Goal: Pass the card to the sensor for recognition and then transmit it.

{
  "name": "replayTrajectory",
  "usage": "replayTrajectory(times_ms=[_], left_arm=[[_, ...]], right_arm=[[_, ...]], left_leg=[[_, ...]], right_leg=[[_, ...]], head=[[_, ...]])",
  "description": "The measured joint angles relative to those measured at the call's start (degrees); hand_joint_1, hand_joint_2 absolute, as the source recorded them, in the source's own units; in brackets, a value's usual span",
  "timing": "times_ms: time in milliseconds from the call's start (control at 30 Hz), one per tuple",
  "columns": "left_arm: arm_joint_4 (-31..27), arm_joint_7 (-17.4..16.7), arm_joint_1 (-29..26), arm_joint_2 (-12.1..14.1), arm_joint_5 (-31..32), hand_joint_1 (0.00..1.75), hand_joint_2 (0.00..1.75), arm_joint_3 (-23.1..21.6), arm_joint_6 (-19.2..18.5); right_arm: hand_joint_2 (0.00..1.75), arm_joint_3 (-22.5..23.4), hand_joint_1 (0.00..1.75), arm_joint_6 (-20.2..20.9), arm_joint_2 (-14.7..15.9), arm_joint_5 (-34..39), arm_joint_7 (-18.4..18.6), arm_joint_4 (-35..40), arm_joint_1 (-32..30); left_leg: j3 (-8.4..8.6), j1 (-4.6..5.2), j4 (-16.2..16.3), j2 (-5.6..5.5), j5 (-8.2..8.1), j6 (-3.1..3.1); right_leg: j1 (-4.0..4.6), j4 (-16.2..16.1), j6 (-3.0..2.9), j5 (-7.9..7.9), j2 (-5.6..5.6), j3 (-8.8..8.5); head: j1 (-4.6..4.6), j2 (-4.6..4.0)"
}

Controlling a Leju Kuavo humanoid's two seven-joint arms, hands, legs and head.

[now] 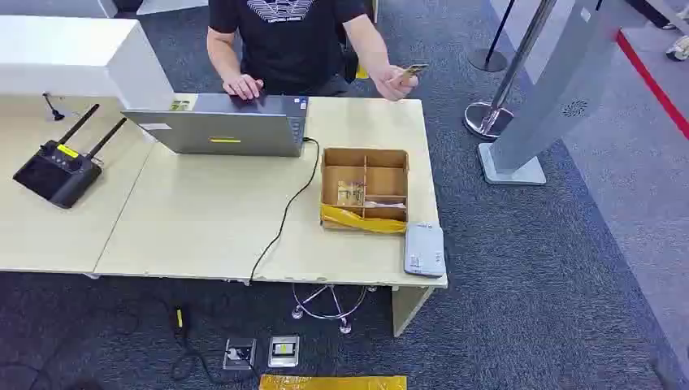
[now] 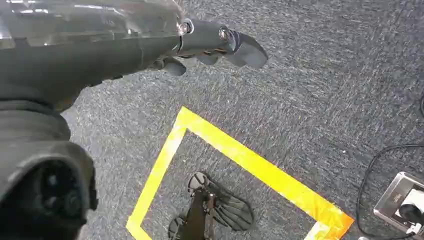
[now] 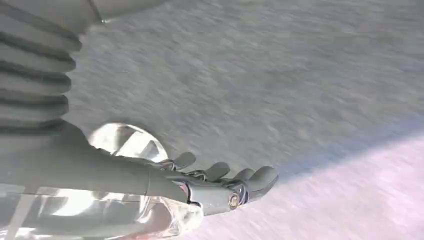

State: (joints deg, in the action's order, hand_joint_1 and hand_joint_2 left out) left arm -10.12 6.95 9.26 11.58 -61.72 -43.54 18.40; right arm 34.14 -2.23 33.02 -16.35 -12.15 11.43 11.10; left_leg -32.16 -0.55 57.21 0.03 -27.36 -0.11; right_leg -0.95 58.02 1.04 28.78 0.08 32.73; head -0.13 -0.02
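Both hands, left and right, hang empty, fingers extended over carpet.

An office reception area: pale desk with laptop, grey carpet, stanchion posts, standing kiosk.

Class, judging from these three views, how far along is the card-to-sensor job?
Nothing looks done yet. Both the left hand and right hand hang open over carpet, holding nothing. A person at the desk holds a card. Taking it, presenting it to the sensor and passing it on all remain.
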Motion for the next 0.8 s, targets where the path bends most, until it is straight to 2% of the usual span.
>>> replayTrajectory(times_ms=[167,267,400,533,633,800], left_arm=[[0.00,0.35,0.15,0.22,0.33,0.00,0.00,-0.02,-0.70],[0.00,0.52,0.11,0.17,0.31,0.00,0.00,-0.07,-0.92],[0.00,1.20,0.13,0.20,0.52,0.00,0.00,-0.37,-1.25],[0.00,2.21,0.35,0.22,1.18,0.00,0.00,-0.98,-1.92],[0.00,2.86,0.43,0.28,1.75,0.00,0.00,-1.20,-2.71],[0.00,3.13,0.52,0.35,2.21,0.00,0.00,-1.55,-2.97]], right_arm=[[1.75,0.39,0.00,1.33,7.13,-2.08,-0.33,1.46,7.02],[1.75,0.39,0.00,1.51,9.34,-2.19,-0.46,1.86,9.15],[1.75,0.28,0.00,1.55,10.82,-4.32,-3.21,2.34,11.57],[1.75,-0.85,0.00,1.92,12.03,-8.77,-5.49,3.81,16.83],[1.75,-3.23,0.00,2.05,11.74,-12.37,-7.08,5.40,20.28],[1.75,-8.59,0.00,1.70,10.71,-13.29,-6.67,8.42,24.16]], left_leg=[[0.06,0.02,0.01,0.06,0.06,0.08],[0.01,0.01,0.02,-0.14,0.09,0.12],[-0.06,0.04,0.00,-0.12,0.09,0.13],[-0.02,0.01,0.00,-0.01,0.09,0.13],[-0.03,0.02,0.00,-0.08,0.12,0.13],[-0.03,0.00,0.01,-0.28,0.17,0.17]], right_leg=[[-0.02,0.00,0.01,-0.02,0.02,-0.03],[0.00,0.00,0.01,-0.01,-0.16,-0.07],[-0.02,0.04,0.01,-0.01,-0.14,-0.04],[0.00,0.05,0.01,-0.02,-0.05,-0.06],[0.00,0.06,0.02,-0.03,-0.10,-0.12],[0.02,0.06,0.02,-0.03,-0.32,-0.14]], head=[[0.00,0.00],[0.02,0.00],[-0.04,0.00],[0.04,0.00],[0.00,0.00],[0.00,0.00]])
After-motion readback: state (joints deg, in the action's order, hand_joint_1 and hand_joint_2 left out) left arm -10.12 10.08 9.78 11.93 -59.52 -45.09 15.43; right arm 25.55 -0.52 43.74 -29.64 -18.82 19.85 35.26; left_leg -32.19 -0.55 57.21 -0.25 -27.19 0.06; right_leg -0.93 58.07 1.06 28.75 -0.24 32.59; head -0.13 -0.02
